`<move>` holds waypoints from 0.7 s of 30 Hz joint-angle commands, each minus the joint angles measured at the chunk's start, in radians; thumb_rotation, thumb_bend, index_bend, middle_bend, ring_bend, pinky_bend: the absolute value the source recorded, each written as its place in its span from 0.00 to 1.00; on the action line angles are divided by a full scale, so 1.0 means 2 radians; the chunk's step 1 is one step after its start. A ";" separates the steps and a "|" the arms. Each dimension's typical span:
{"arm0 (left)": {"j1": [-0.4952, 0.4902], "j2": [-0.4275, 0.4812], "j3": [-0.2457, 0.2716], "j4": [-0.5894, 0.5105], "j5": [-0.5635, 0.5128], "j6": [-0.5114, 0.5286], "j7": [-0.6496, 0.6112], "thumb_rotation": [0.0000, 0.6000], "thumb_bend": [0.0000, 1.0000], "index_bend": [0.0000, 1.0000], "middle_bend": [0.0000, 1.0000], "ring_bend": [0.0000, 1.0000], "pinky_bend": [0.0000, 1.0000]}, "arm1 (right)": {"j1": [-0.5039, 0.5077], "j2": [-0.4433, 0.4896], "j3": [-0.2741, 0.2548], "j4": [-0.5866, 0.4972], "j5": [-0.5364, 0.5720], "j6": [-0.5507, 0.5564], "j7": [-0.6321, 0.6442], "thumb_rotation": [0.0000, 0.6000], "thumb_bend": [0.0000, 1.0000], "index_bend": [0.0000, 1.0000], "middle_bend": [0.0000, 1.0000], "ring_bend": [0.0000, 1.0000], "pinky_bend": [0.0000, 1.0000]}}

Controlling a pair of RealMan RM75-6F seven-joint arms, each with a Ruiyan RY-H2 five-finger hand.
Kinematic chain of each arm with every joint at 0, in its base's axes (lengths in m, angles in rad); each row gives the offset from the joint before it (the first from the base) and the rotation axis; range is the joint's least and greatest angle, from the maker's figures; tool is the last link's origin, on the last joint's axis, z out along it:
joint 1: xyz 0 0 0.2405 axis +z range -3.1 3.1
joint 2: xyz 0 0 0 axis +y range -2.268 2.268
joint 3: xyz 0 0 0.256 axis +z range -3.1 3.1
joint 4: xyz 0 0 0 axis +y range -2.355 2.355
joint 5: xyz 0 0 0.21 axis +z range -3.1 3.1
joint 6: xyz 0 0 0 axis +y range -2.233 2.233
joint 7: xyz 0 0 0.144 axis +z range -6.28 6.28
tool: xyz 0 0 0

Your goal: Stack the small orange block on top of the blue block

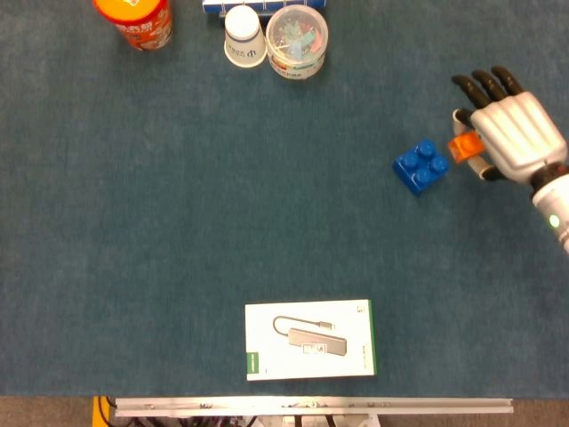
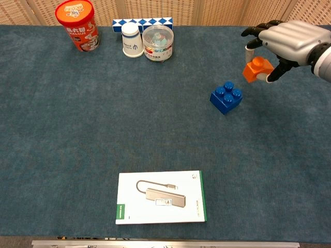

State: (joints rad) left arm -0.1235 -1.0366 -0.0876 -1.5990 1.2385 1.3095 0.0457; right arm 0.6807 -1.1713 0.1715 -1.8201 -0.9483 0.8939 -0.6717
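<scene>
Blue carpet is covering the surface [image 2: 103, 113], and the blue block [image 2: 226, 97] is sitting on it with its bumps facing up. Your right robot hand [image 2: 279, 40] is pinching the small orange block [image 2: 257, 68] and holding it up in the air, just beside the blue block and not over it yet. You are needing to slide it across until it is hanging right above the bumps. Keep it flat, go down slowly, and only let go when it is sitting snug. The left robot hand is not showing in either view.
</scene>
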 commanded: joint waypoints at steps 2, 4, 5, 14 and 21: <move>-0.003 -0.005 -0.002 0.011 -0.001 -0.006 -0.009 1.00 0.12 0.48 0.46 0.34 0.51 | 0.031 -0.009 -0.002 0.032 0.018 -0.030 -0.008 1.00 0.32 0.54 0.09 0.00 0.06; -0.004 -0.007 -0.002 0.017 -0.003 -0.009 -0.012 1.00 0.12 0.48 0.46 0.34 0.51 | 0.044 -0.015 -0.004 0.050 0.019 -0.046 -0.004 1.00 0.33 0.54 0.09 0.00 0.06; -0.004 -0.008 -0.003 0.019 -0.005 -0.011 -0.014 1.00 0.12 0.48 0.46 0.34 0.51 | 0.050 -0.019 -0.005 0.061 0.017 -0.055 0.001 1.00 0.33 0.54 0.09 0.00 0.06; -0.007 -0.014 -0.006 0.032 -0.015 -0.020 -0.017 1.00 0.12 0.48 0.46 0.34 0.51 | 0.062 -0.041 -0.015 0.124 -0.064 -0.081 0.080 1.00 0.33 0.54 0.10 0.00 0.06; -0.010 -0.018 -0.007 0.039 -0.026 -0.031 -0.015 1.00 0.12 0.48 0.46 0.34 0.51 | 0.057 -0.056 -0.027 0.169 -0.163 -0.077 0.181 1.00 0.33 0.54 0.10 0.00 0.06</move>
State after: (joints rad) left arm -0.1422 -1.0727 -0.1014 -1.5217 1.1869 1.2477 0.0159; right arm 0.7988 -1.2664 0.1323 -1.5241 -1.2093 0.7373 -0.3764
